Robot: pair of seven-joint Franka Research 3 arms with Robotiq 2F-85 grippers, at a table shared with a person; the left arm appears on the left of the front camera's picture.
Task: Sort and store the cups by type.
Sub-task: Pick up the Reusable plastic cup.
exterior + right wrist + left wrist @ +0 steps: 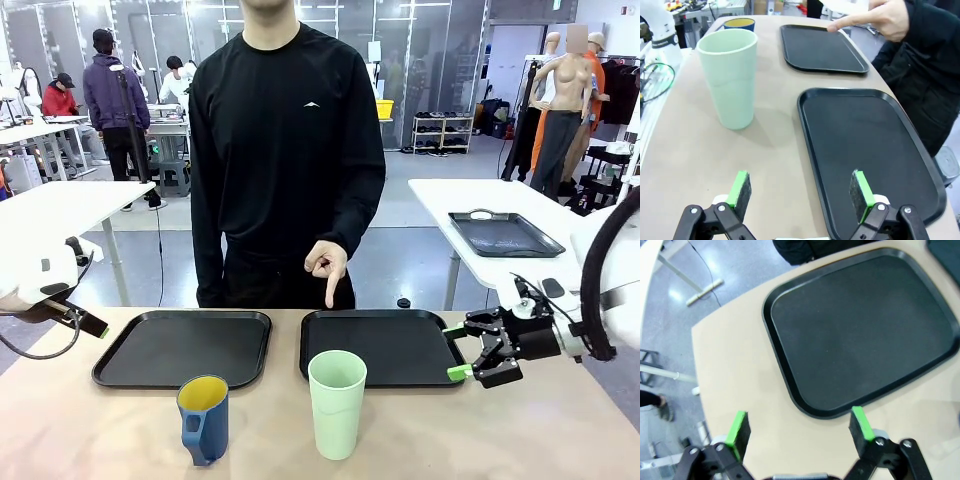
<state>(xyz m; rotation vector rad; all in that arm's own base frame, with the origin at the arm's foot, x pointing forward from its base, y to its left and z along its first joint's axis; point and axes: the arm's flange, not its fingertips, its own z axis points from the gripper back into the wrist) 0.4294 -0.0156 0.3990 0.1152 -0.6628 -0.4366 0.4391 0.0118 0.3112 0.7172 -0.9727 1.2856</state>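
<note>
right claw (457,352) spread wide beside the right tray (400,345); the mint tumbler (337,400) stands upright on the counter (500,440) to its left. a person's hand (326,265) points down at that tray. best gripped squarely, mid-wall. left claw (800,422) also wide; blue mug (204,418) to its right.

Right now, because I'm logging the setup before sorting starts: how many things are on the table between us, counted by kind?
mint-green tumbler: 1
blue mug with yellow inside: 1
black trays: 2
Total: 4
</note>
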